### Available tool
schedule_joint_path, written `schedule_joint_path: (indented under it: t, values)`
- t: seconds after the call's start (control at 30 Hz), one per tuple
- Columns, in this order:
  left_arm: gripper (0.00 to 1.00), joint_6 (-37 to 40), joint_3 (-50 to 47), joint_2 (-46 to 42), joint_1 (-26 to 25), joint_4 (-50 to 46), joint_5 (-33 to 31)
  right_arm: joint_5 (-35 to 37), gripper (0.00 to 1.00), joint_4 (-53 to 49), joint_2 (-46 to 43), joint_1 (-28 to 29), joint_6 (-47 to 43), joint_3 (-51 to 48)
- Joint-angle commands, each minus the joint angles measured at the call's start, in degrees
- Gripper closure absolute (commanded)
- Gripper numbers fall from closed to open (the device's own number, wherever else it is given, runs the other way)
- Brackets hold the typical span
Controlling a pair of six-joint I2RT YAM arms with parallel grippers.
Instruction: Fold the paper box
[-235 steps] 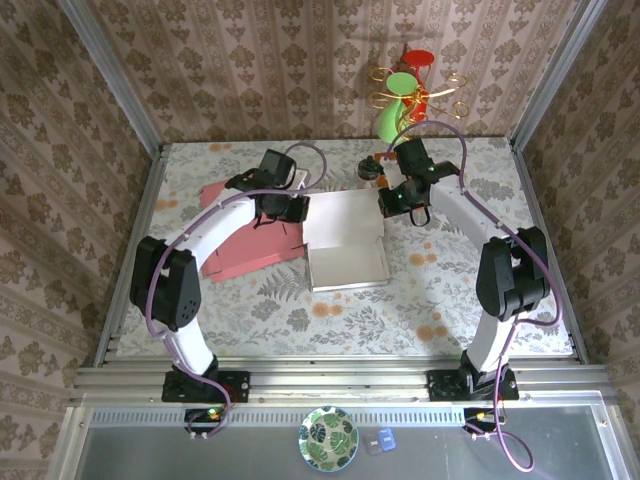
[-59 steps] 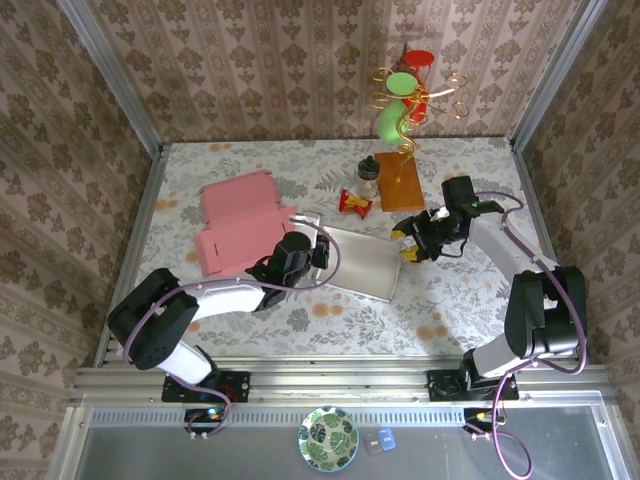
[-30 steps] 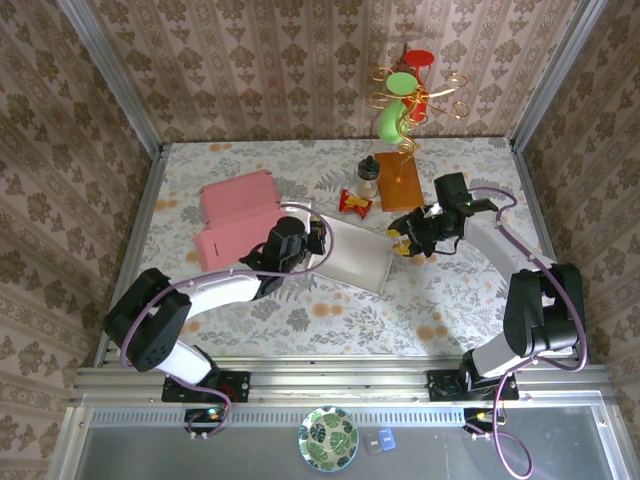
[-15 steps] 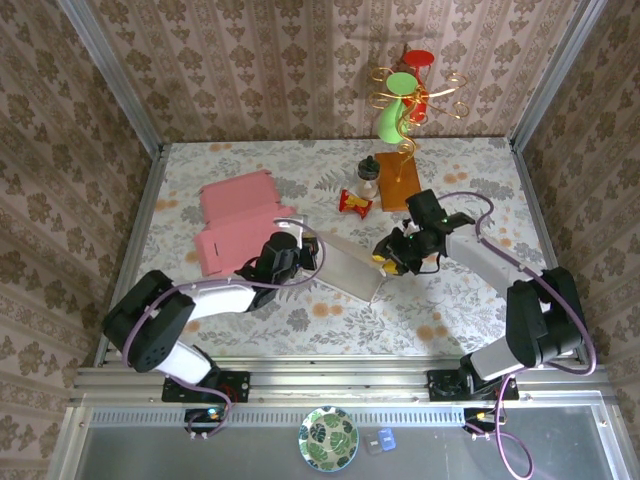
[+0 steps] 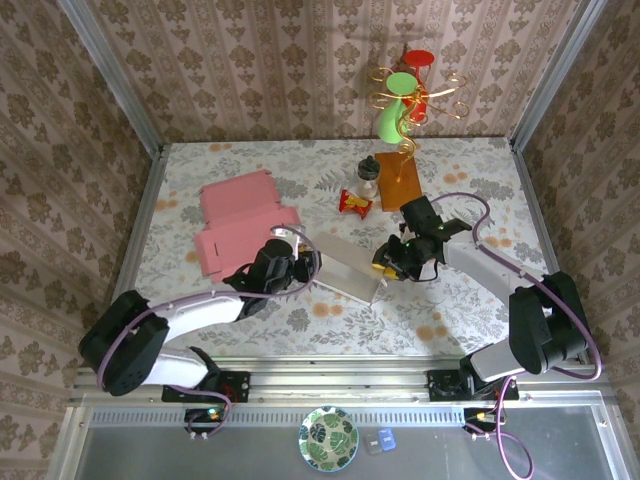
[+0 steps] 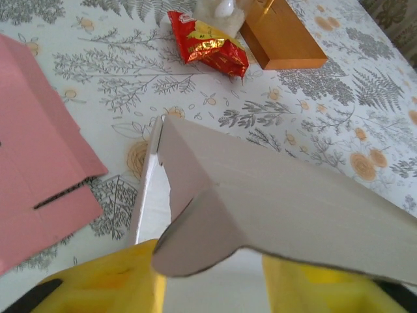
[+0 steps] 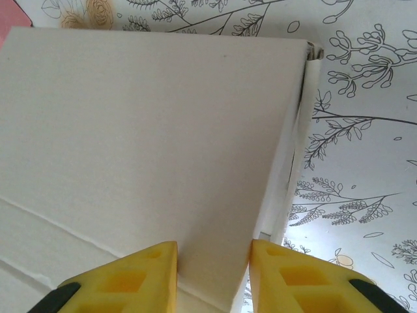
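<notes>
Currently the paper box [image 5: 235,230] lies partly folded, white lid raised, at the middle of the bench [image 5: 300,165]. Left fingers [image 6: 98,290] stand wide astride its tilted white lid [image 5: 350,270]. Right fingers [image 7: 127,270] stand narrow at its edge, grip unclear.

- A counter [image 5: 250,160] was seen covered with a pale cloth printed in grey ferns and orange flowers.
- It was enclosed on three sides by walls [image 5: 250,70] papered in brown damask stripes.
- Metal posts [image 5: 110,75] were set at the far corners, and a metal rail [image 5: 330,385] along the near edge.
</notes>
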Motion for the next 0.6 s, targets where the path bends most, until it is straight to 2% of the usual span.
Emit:
schedule_joint_path:
  t: [0.0, 0.2, 0.37, 0.57]
  values:
    - [0.51, -1.4, 0.0, -4.4, -0.2, -6.5, 2.2, 1.8, 0.67, 0.0, -0.3, 0.6, -1.6, -0.1]
    - [0.42, -6.7, 1.5, -11.5, 0.2, -19.0, 5.1, 1.9, 0.67, -0.3, 0.6, 0.7, -1.8, 0.2]
    - [0.40, -10.6, 2.8, -15.0, 1.7, -26.4, 10.8, 2.0, 0.68, -0.2, 1.6, 0.9, -1.9, 1.0]
    - [0.39, -11.2, 8.9, -16.7, 5.2, -35.6, 15.9, 2.4, 0.68, -0.6, 2.6, 1.0, -2.5, 1.6]
